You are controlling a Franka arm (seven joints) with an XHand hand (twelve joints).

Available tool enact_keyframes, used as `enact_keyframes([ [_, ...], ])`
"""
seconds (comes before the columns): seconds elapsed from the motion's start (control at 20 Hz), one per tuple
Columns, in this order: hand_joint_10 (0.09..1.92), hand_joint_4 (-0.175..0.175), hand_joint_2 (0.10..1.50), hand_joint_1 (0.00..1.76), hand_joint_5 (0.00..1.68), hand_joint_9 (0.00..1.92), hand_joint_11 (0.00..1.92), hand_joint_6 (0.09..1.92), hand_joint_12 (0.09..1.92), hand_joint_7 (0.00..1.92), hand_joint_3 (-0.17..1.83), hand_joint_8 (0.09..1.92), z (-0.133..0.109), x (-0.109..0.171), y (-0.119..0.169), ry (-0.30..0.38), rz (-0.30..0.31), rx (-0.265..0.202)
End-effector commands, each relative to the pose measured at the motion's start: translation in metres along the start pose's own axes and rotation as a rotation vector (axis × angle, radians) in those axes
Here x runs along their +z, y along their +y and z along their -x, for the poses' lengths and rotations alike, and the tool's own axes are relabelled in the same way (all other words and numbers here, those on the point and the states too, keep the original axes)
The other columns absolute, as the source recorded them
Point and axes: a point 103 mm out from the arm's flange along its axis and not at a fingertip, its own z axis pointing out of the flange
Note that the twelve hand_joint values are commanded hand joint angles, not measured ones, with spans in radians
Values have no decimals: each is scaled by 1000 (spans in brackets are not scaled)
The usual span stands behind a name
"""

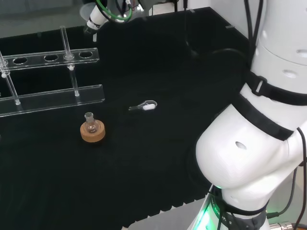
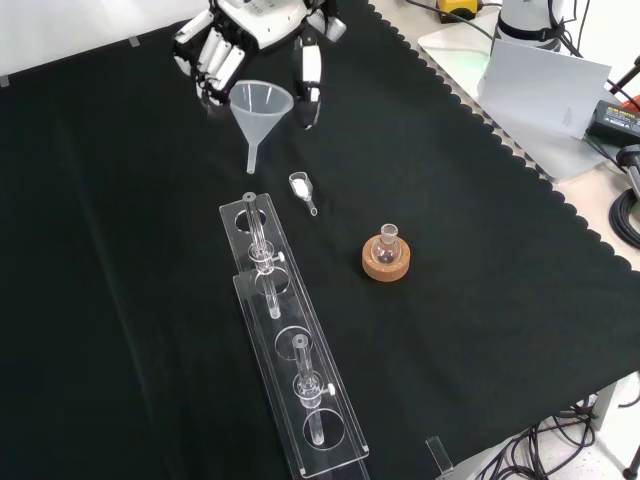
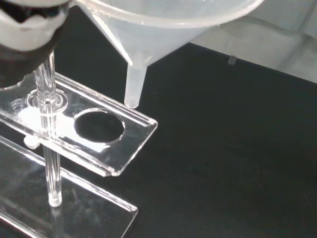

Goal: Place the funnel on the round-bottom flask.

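From the front, the hand (image 2: pixel 262 40) comes in at about eleven o'clock on the cloth (image 2: pixel 120 260), its top cut off by the edge, with its fingers (image 2: pixel 309 78) curled down around the rim of a translucent funnel (image 2: pixel 260 112) so that the funnel hangs upright, spout down, above the cloth. Exactly where the fingers meet the rim is hard to make out, since the plastic is pale and the near fingers stand partly in front of it. The spout tip hangs just short of the far end of a long clear rack (image 2: pixel 285 330), which runs from the middle toward six o'clock; it is clear enough that its edges blur into the black. In the wrist view the funnel cone (image 3: pixel 163 25) is cut off above, its spout ends just over the end of the rack's upper plate (image 3: pixel 94 134) beside a round hole, and a blurred dark and white part of the hand (image 3: pixel 27 29) sits close by. The round-bottom flask (image 2: pixel 387 247) stands on a cork ring (image 2: pixel 386 264) near the centre of the front view, at about five o'clock from the funnel and well apart from it; its glass shows mostly as a neck and a glint. Between them lies a small clear scoop (image 2: pixel 301 189) with something white in it. In the head view the flask (image 1: pixel 89 123) sits on its cork ring (image 1: pixel 93 133) left of centre, and at about eleven o'clock a little of the hand (image 1: pixel 98 17) shows at the top edge.
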Motion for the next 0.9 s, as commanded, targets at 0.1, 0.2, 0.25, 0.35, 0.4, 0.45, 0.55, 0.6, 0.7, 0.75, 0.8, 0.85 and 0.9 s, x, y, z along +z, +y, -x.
enact_keyframes([
  [0.1, 460, -22, 535, 888, 615, 840, 94, 618, 1531, 960, 466, 519, 28, -7, -63, -1, 27, 46],
  [0.2, 461, -21, 532, 888, 615, 840, 93, 620, 1532, 965, 475, 517, 30, -4, -73, 3, 22, 50],
  [0.25, 461, -21, 531, 889, 615, 839, 92, 621, 1532, 966, 477, 517, 30, -3, -79, 3, 14, 52],
  [0.35, 461, -21, 529, 889, 616, 839, 91, 623, 1531, 969, 481, 516, 31, 1, -88, 10, 2, 47],
  [0.4, 461, -21, 528, 890, 617, 840, 90, 623, 1531, 970, 482, 516, 30, 3, -92, 14, -3, 41],
  [0.45, 461, -20, 528, 890, 617, 840, 90, 624, 1531, 970, 484, 515, 29, 6, -95, 12, -11, 39],
  [0.55, 461, -20, 526, 890, 617, 840, 89, 625, 1531, 972, 487, 515, 26, 10, -101, 15, -26, 40],
  [0.6, 461, -20, 526, 890, 618, 840, 89, 626, 1531, 972, 489, 515, 24, 13, -104, 16, -31, 39],
  [0.7, 461, -19, 524, 890, 619, 840, 89, 628, 1531, 974, 491, 514, 18, 17, -108, 18, -40, 35],
  [0.75, 461, -19, 524, 890, 620, 840, 89, 629, 1531, 975, 493, 514, 15, 19, -110, 20, -44, 32],
  [0.8, 461, -18, 523, 890, 621, 840, 89, 630, 1531, 975, 494, 514, 11, 21, -112, 22, -50, 26],
  [0.85, 461, -18, 523, 890, 623, 841, 89, 631, 1531, 976, 495, 514, 7, 23, -113, 22, -54, 20],
  [0.9, 461, -18, 522, 890, 623, 841, 89, 632, 1531, 977, 496, 514, 2, 25, -114, 22, -59, 12],
])
